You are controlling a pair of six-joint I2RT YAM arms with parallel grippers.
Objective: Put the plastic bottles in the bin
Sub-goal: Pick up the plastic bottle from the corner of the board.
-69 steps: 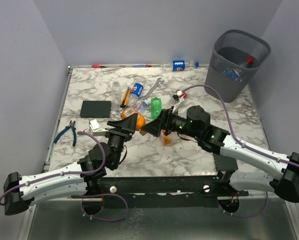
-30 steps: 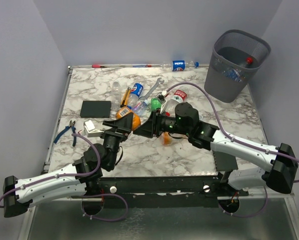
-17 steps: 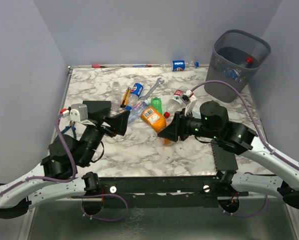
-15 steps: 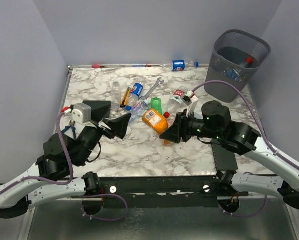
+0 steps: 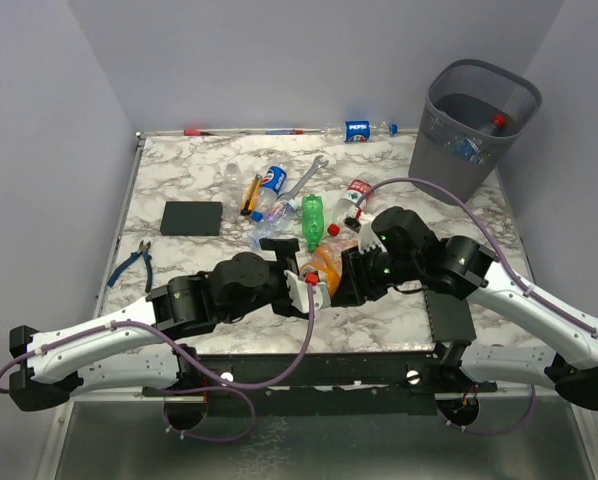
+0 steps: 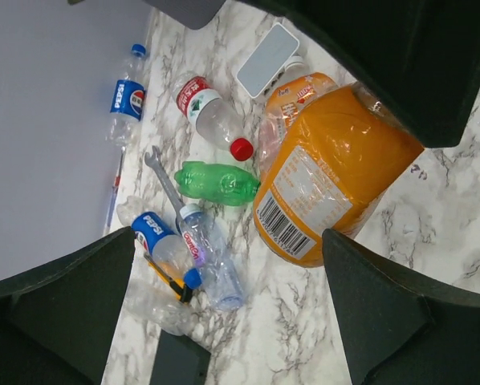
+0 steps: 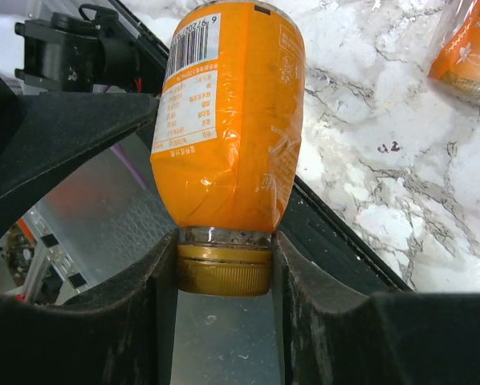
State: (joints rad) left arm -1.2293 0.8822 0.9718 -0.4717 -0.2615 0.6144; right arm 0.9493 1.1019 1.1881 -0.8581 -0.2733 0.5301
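Observation:
My right gripper (image 5: pixel 342 279) (image 7: pixel 224 271) is shut on the cap and neck of an orange plastic bottle (image 5: pixel 322 264) (image 7: pixel 224 120), held above the marble near the table's front. The left gripper (image 5: pixel 301 285) (image 6: pixel 228 238) stands wide open beside that bottle (image 6: pixel 332 172), holding nothing. A second, crushed orange bottle (image 6: pixel 292 95) lies behind it. A green bottle (image 5: pixel 312 217) (image 6: pixel 216 183), a red-labelled clear bottle (image 5: pixel 354 192) (image 6: pixel 212 116) and a Pepsi bottle (image 5: pixel 271 180) (image 6: pixel 156 239) lie mid-table. Another Pepsi bottle (image 5: pixel 359 129) rests at the far edge. The mesh bin (image 5: pixel 449 150) stands far right with bottles inside.
A silver wrench (image 5: pixel 309 175), a yellow utility knife, a flat black block (image 5: pixel 192 217) and blue-handled pliers (image 5: pixel 134 263) lie left of centre. A red pen (image 5: pixel 199 131) sits on the far edge. Another black block (image 5: pixel 449 320) lies by the right arm.
The left gripper let go of the orange bottle, swung off to the left, then came back wide open beside it. The right gripper took the bottle and brought it nearer the front.

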